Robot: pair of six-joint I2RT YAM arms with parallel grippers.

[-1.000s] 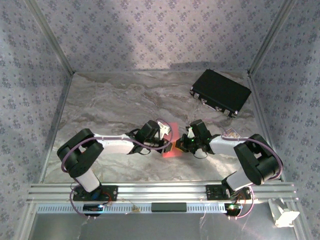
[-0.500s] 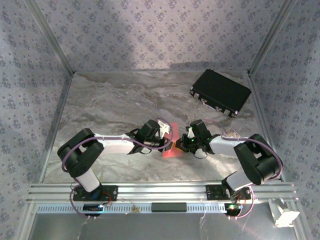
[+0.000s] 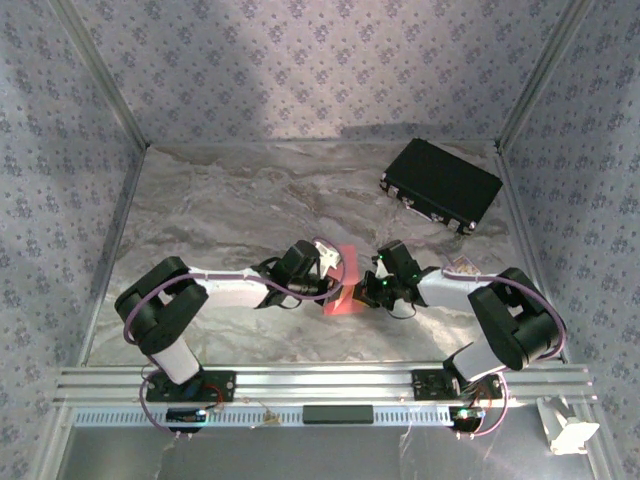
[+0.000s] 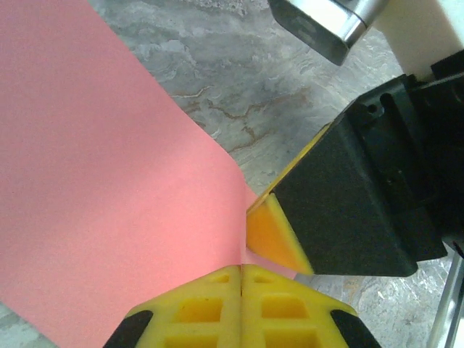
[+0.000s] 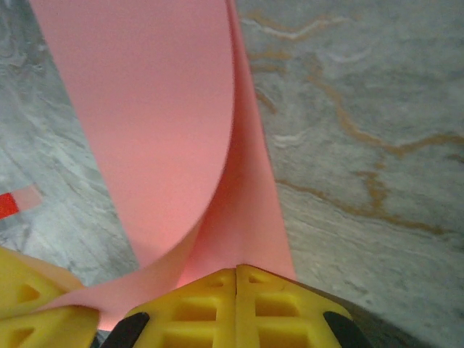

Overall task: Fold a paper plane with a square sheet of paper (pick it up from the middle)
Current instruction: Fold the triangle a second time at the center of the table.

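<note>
where the yellow pads meet at the bottom centre of each wrist view, item one: left gripper (image 4: 241, 272), pads pressed together with an edge of the square sheet of paper (image 5: 167, 123) caught between them. right gripper (image 5: 237, 272), likewise clamped on the sheet, which rises out of its seam.

handling note, as judgement: the step looks like bringing one half of the sheet over the other. match the edges before the loop is flattened. grip lightly enough not to crumple thin paper. move both arms together so the sheet neither tears nor slips. crease last, from the middle outward.

item two: the sheet itself, salmon-pink, matte, unprinted. in the right wrist view it runs from bottom centre to the top edge, curling over itself in a soft loop. no sharp crease shows. in the left wrist view it covers the left half as a flat slope with a straight right-hand edge. in the top view it sits at frame centre, between the two grippers, over the marbled table (image 3: 220, 220).

item three, upper right of the top view: black case (image 3: 441, 185), well apart from the work.
</note>
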